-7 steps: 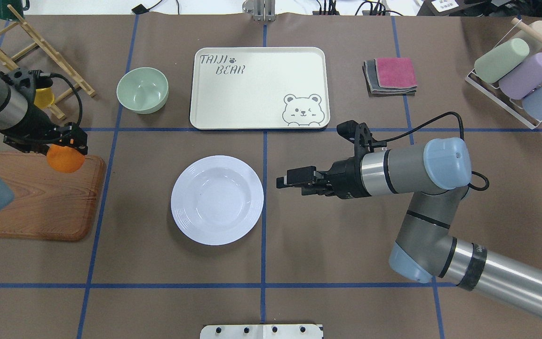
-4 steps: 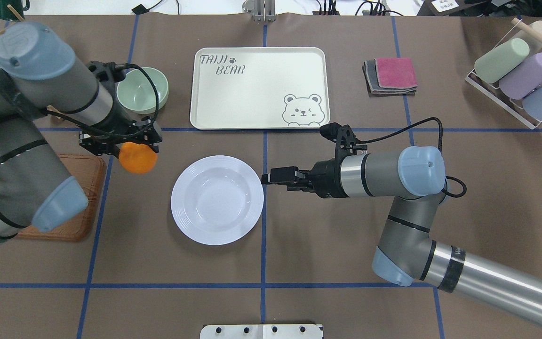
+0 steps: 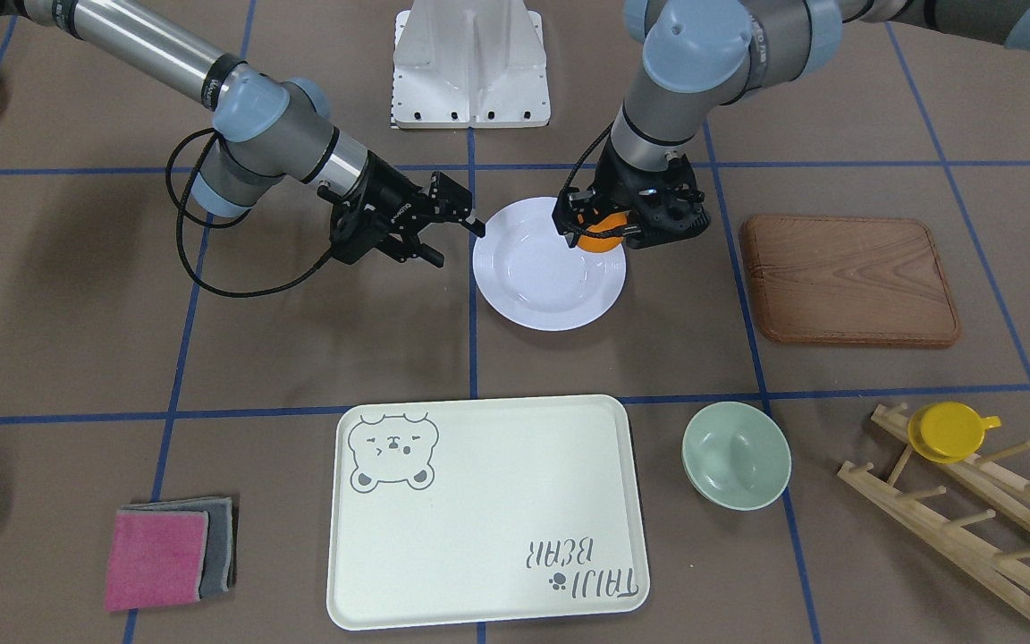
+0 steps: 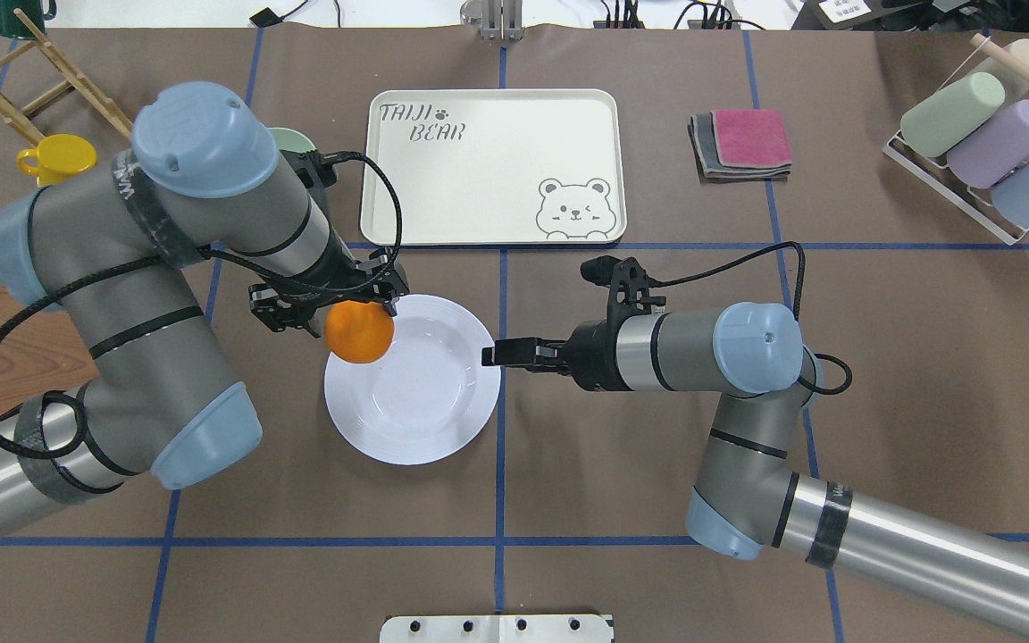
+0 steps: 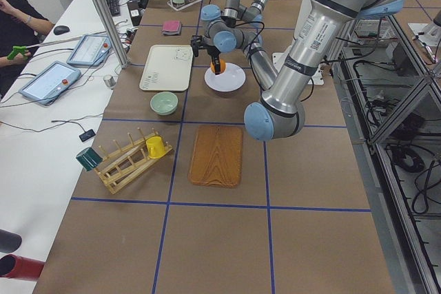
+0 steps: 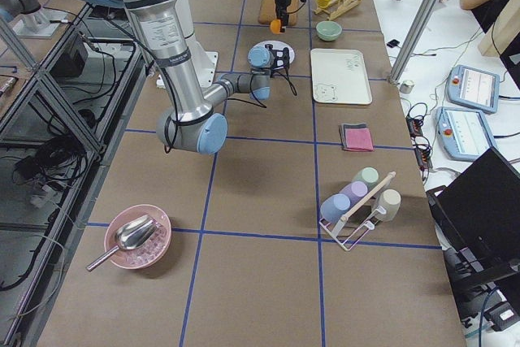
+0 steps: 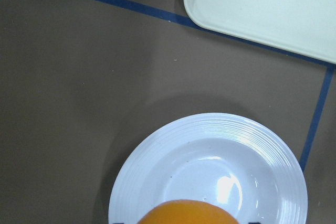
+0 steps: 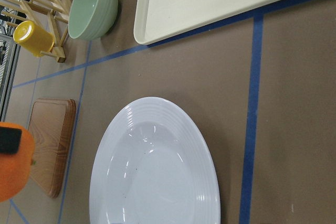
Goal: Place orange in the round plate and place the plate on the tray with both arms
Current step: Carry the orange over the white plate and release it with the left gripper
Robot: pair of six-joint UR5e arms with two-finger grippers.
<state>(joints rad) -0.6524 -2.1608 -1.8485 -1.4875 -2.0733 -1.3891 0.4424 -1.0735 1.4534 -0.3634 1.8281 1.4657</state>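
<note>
Item: orange (image 4: 359,334), which you find clamped in the left gripper (image 4: 349,314), one black pad (image 8: 9,140) pressed flat against its skin and the fruit bulging out below the jaws. Position: you see it held in the air over the left, far part of the round plate's (image 4: 425,406) rim, not resting on the plate. Item: right gripper (image 3: 454,234), which you find with jaws parted and nothing between them, held in the air with its tips above the plate's right edge, not touching the rim. Item: tray (image 4: 497,179), which you see beyond the plate, across a blue tape line, with nothing on it. Other stock on your table: a green bowl (image 3: 737,454) beside the tray, a wooden board (image 3: 846,279) at the robot's left, a yellow cup (image 4: 54,159) on a wooden rack, and folded cloths (image 4: 742,143).
</note>
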